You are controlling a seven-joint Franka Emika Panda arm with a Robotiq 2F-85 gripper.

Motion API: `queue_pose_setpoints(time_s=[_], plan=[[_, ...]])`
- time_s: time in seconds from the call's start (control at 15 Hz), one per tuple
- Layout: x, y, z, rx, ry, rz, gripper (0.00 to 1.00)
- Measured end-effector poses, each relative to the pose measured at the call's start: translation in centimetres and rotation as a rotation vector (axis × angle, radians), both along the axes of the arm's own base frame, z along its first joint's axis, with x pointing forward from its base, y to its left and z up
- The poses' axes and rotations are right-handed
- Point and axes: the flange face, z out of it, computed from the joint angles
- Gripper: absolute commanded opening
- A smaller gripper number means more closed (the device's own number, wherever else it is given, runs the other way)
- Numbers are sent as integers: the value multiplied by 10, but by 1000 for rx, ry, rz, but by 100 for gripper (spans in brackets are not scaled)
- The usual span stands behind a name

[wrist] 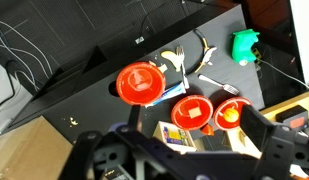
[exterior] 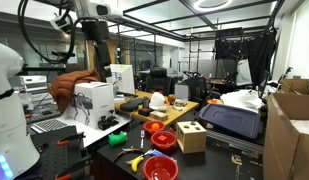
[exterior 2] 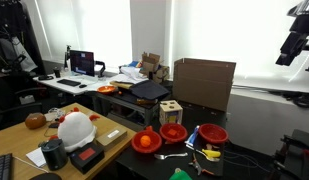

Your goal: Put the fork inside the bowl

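The fork [wrist: 220, 85] lies on the black tabletop, just beyond the smallest of three red bowls. In the wrist view the large bowl [wrist: 141, 83] is empty, the middle bowl [wrist: 192, 110] holds a small tan piece and the small bowl [wrist: 231, 113] holds a yellow-orange thing. In an exterior view the fork [exterior 2: 170, 156] shows as a thin silver piece in front of the bowls [exterior 2: 146, 141]. My gripper [wrist: 176, 142] hangs high above them, open, with nothing between its fingers. An exterior view shows it up at the right edge [exterior 2: 294, 45].
A wooden shape-sorter box [exterior 2: 171, 110] stands behind the bowls, a cardboard box [exterior 2: 204, 82] further back. A green object [wrist: 245, 45], a banana [wrist: 174, 60] and a toothpaste tube [wrist: 166, 96] lie near the fork. Desks with monitors and clutter flank the black table [exterior 2: 244, 150].
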Motion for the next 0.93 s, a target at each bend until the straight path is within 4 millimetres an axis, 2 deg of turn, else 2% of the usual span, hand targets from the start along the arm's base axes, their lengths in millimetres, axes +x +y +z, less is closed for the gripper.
queue_pose_setpoints(time_s=[0.67,0.93], plan=[[3,-2,6,-6,-7,-2,100],[19,3,7,-25,21,21,100]])
